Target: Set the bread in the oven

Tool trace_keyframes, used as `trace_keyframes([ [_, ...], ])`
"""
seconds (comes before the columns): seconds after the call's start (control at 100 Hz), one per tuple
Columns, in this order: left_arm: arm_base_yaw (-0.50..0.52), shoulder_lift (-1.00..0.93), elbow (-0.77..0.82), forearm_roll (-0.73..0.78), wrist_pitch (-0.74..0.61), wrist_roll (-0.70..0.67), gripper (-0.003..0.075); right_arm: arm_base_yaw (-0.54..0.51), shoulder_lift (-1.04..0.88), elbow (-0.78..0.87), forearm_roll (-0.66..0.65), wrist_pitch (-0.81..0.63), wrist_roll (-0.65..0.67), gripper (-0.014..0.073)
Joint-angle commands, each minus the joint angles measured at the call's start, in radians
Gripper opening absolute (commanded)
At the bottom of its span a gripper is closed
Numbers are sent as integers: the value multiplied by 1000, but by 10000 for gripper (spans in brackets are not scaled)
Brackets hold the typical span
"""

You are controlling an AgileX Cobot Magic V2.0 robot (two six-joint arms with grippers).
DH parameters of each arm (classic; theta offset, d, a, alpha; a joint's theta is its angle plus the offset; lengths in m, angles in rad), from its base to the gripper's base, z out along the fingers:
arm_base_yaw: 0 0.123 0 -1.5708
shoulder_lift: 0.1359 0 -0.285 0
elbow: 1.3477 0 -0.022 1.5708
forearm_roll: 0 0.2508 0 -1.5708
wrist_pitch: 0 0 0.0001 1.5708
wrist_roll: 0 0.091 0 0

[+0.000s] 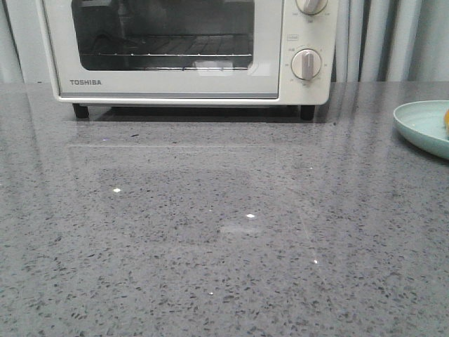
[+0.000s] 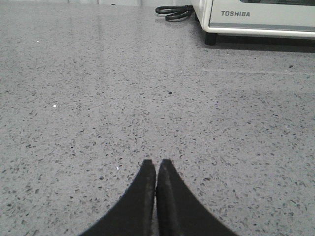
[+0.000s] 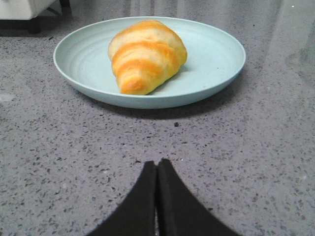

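Note:
The bread (image 3: 145, 55), a golden-orange croissant roll with cream stripes, lies on a pale blue plate (image 3: 216, 54); only its orange edge (image 1: 446, 121) shows at the right border of the front view. The cream-white Toshiba oven (image 1: 182, 84) stands at the back with its glass door closed and the wire rack visible inside; its corner also shows in the left wrist view (image 2: 256, 19). My right gripper (image 3: 157, 164) is shut and empty, low over the counter a short way in front of the plate. My left gripper (image 2: 156, 162) is shut and empty over bare counter, well short of the oven.
The plate's rim (image 1: 421, 126) sits at the right edge of the grey speckled counter (image 1: 210, 232). A black cable (image 2: 173, 12) lies coiled beside the oven's left side. Two round knobs (image 1: 306, 64) are on the oven's right panel. Curtains hang behind.

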Motion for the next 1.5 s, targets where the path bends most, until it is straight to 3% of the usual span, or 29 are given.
trace_keyframes([
  [0.0, 2, -29, 23, 1, -72, -3, -22, -4, -17, 30, -2, -33, -8, -67],
  [0.7, 2, -29, 23, 21, -128, -3, -21, -4, -17, 30, -2, -68, -8, -67],
  [0.85, 0, -29, 23, -158, -252, -3, -22, -4, -17, 30, -2, -240, -8, -67],
  [1.09, 0, -29, 23, -169, -421, -3, -22, -4, -17, 30, -2, -522, -8, -67],
  [1.34, 0, -29, 23, -236, -431, -8, -22, -4, -17, 30, -2, -935, -8, -67],
  [1.49, 0, -29, 23, -311, -429, -8, -22, -4, -17, 30, -2, -1056, -8, -67],
])
